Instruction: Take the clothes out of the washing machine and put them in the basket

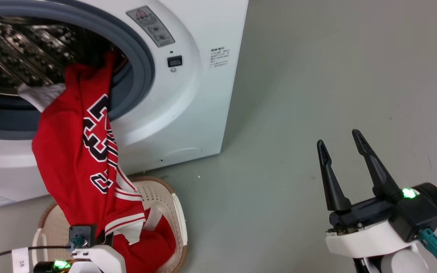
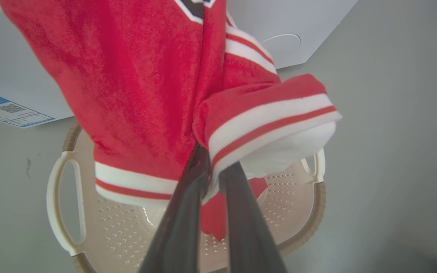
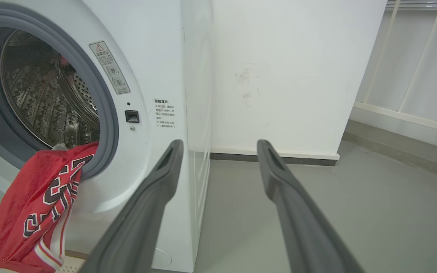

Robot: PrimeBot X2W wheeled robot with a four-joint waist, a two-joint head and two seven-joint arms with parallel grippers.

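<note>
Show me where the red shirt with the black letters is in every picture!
Head view: the jersey hangs at the left, from the washing machine opening down over the basket.
Left wrist view: the jersey is upper middle, pinched by the left gripper above the basket.
Right wrist view: the jersey is in the lower left corner, spilling from the washing machine's opening.
Shared landmark: the white washing machine, behind the jersey in all three.

I record the left end effector [image 2: 212, 170] with fingers pinched together on the jersey [image 2: 135, 94]. The right end effector [image 1: 338, 138] is empty, with fingers spread wide.
</note>
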